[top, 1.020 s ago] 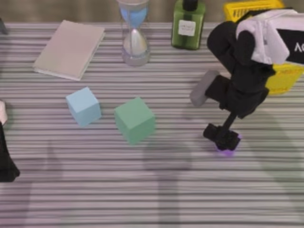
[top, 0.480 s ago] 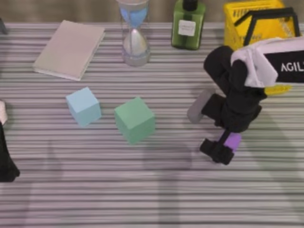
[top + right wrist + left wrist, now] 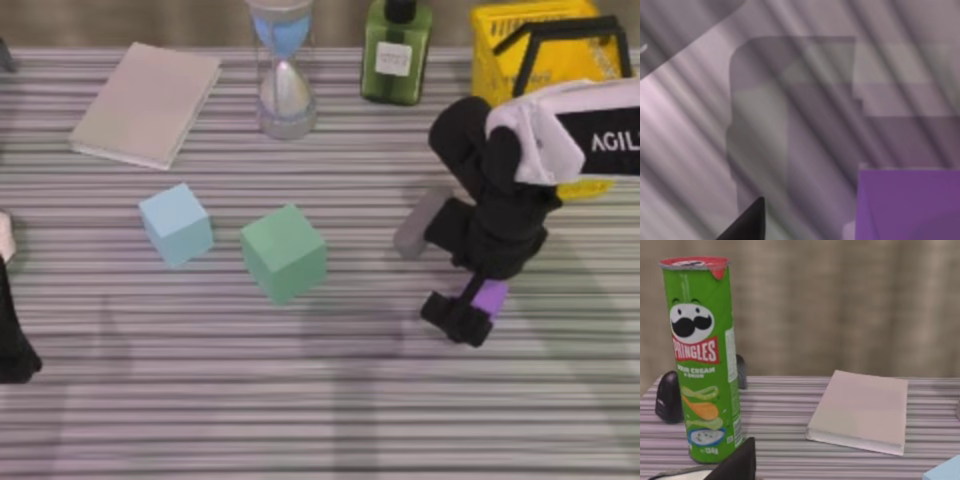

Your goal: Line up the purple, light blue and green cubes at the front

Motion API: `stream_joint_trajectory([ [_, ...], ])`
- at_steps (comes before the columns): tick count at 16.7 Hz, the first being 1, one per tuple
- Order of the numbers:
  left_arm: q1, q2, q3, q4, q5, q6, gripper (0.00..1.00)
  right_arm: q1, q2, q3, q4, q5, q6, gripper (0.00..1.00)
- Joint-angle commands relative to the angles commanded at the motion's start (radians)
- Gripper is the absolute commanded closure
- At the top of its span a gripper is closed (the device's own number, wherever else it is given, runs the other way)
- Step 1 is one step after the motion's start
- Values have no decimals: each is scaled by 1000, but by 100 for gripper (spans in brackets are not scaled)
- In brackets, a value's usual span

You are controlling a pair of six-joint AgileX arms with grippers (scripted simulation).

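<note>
**Purple cube beside my right gripper, the other two off to its left**

My right gripper is beside the purple cube, not clamped on it, and I judge from the right wrist view that the cube rests on the striped bench. It sits right of centre in the top view, about midway between the back row of clutter and the front edge.

What the next move turns on is the line between this cube and the other two. The green cube lies to my gripper's left, well apart, and a little farther back. The light blue cube lies farther left again, near the green one but not touching it, and farther back too. Both stand slightly turned against the bench stripes. So the row at the front has to be set nearer the front edge than any of the three now sit, and the purple cube must travel forward, and perhaps leftward, to start it.

My left gripper is parked at the left edge, nearer the light blue cube than my right arm is; I cannot tell how its fingers stand
</note>
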Motion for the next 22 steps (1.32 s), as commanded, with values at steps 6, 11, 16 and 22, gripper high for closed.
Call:
stream_joint_trajectory([
  [6,0,0,0,0,0,0,0,0,0,0,0,0,0,90],
  [11,0,0,0,0,0,0,0,0,0,0,0,0,0,100],
  [16,0,0,0,0,0,0,0,-1,-42,9,-24,-15,13,100],
  [22,0,0,0,0,0,0,0,5,-99,95,-176,-16,11,100],
])
